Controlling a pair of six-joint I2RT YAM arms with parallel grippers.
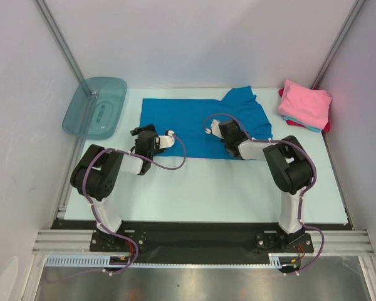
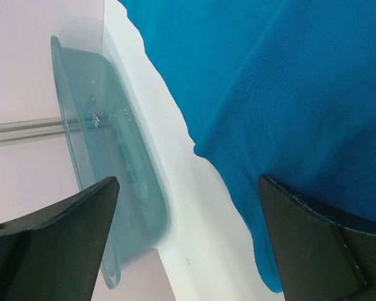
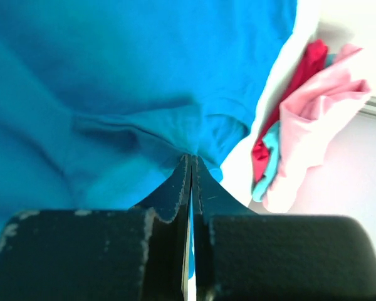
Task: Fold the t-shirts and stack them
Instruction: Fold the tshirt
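Two claws at the blue t-shirt, spread mid-frame in the top view. Right gripper clamped shut on a bunched fold; left gripper gaping, empty, at the cloth's left edge. Keep left still, carry the right's fold toward the back, then release. Pale smooth table, white walls, teal tub upper left, folded stack upper right.

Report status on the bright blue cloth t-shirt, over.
Right gripper shut on bright blue cloth t-shirt. Left gripper open at its edge. Translucent teal plastic tub, pink-topped stack clear of it.
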